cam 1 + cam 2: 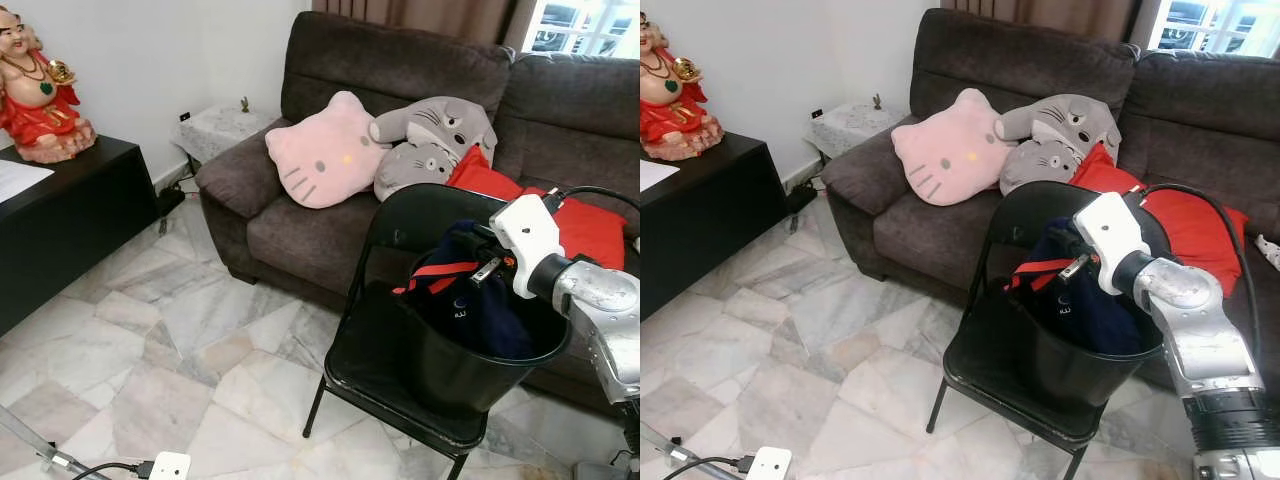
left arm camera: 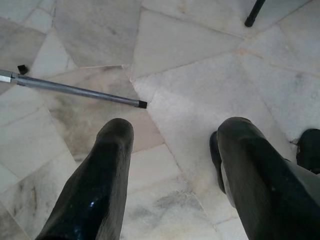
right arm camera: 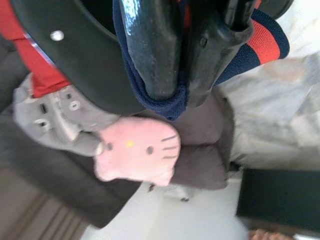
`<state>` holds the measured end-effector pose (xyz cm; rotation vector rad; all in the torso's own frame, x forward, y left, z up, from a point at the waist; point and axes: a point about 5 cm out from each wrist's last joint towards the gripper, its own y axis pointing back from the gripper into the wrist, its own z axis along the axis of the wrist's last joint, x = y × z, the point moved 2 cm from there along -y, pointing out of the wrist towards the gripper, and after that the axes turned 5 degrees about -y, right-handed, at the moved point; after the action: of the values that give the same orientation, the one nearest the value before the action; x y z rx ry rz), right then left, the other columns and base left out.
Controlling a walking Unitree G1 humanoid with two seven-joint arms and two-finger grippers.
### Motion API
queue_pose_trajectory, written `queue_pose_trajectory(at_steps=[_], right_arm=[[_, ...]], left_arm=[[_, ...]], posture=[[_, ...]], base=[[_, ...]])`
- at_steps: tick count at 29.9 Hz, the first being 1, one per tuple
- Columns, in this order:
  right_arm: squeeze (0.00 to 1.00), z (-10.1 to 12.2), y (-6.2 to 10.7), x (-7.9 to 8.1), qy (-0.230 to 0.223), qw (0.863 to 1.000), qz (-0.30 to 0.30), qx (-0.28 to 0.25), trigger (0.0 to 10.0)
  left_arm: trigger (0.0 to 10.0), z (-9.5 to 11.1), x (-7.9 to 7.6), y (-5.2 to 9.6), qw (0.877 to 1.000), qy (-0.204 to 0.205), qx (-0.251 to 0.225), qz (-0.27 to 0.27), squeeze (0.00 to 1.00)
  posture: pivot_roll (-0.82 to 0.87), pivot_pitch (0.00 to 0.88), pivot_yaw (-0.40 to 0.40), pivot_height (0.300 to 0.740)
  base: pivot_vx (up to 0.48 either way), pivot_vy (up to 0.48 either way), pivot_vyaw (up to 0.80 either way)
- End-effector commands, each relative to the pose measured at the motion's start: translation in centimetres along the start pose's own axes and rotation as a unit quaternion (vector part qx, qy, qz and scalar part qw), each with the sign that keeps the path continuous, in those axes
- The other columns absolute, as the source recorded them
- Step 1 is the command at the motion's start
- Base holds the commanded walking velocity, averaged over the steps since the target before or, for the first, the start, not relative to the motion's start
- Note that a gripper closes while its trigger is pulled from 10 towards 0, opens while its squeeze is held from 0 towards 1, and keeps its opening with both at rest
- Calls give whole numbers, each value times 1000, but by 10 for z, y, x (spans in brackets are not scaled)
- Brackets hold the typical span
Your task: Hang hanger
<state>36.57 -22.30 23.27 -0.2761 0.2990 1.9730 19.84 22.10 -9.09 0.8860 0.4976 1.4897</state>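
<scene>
A living room with a marble floor and a dark brown sofa that carries a pink cat-face cushion, grey character cushions and a red cloth. In front of the sofa stands a black folding chair, and on its seat sits a black bucket holding a navy garment with red stripes. The right pincer reaches into the top of the bucket, and the wrist view shows its two black fingers pressed together on a fold of the navy fabric, lifted a little past the bucket rim. The left pincer hangs idle over the floor, fingers spread with nothing between them; a thin metal rod lies on the tiles below it. The task appears to be at an early stage: a garment is gripped at the bucket, but nothing has been hung. No hanger can be made out with certainty; if one is there, it may be buried in the clothing. No rail or hook to hang from is visible either. The right arm covers part of the bucket's contents. At the left edge a red figurine on a black surface is partly cut off.
</scene>
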Motion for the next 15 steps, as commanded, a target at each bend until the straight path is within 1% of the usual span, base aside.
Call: queue_pose_trajectory(at_steps=[1, 2, 3, 5, 6, 7, 8, 11, 12, 13, 14, 15], right_arm=[[0, 31, 6, -26, -34, 994, -75, -75, 0], [0, 33, 7, -29, -43, 992, -85, -81, 0], [0, 30, 9, -29, -43, 993, -84, -70, 0], [0, 17, 11, -19, -26, 997, -64, -35, 0], [0, 7, 13, -12, -36, 997, -60, -19, 0], [0, 7, 13, -12, -36, 997, -60, -19, 0], [0, 0, 15, -7, -63, 995, -73, -11, 0], [0, -10, 19, -3, -98, 991, -95, -3, 0], [0, -20, 21, 6, -153, 981, -117, 0, 0], [0, -20, 21, 6, -153, 981, -117, 0, 0], [0, -26, 22, 12, -184, 974, -128, 3, 0], [0, -35, 24, 19, -227, 963, -143, 10, 0]], left_arm=[[10000, -5, 0, 1, 1000, -13, 14, -5, 0], [10000, -5, 0, 1, 1000, -13, 14, -5, 0], [10000, -5, 0, 1, 1000, -13, 14, -5, 0], [10000, -5, 0, 1, 1000, -13, 14, -5, 0], [10000, -5, -1, 1, 1000, -13, 14, -5, 0], [10000, -5, -1, 1, 1000, -13, 14, -5, 0], [10000, -5, -1, 1, 1000, -12, 14, -5, 0], [10000, -5, 0, 1, 1000, -12, 14, -5, 0], [10000, -5, 0, 1, 1000, -13, 14, -6, 0], [10000, -5, 0, 1, 1000, -13, 14, -6, 0], [10000, -6, 0, 1, 1000, -14, 15, -7, 0], [10000, -6, 0, 1, 1000, -15, 15, -7, 0]], posture=[[6, 0, 22, 740], [6, 0, 22, 740], [6, 0, 20, 740], [3, 0, 18, 740], [6, 0, 16, 740], [6, 0, 16, 740], [4, 1, 16, 740], [-1, 4, 17, 740], [-6, 4, 17, 740], [-6, 4, 17, 740], [-7, 5, 17, 740], [-7, 7, 16, 740]], base=[[0, 0, 0], [0, 0, 0], [0, 0, 0], [0, 0, 0], [0, 0, 0], [0, 0, 0], [0, 0, 0], [0, 0, 0], [0, 0, 0], [0, 0, 0], [0, 0, 0], [0, 0, 0]])
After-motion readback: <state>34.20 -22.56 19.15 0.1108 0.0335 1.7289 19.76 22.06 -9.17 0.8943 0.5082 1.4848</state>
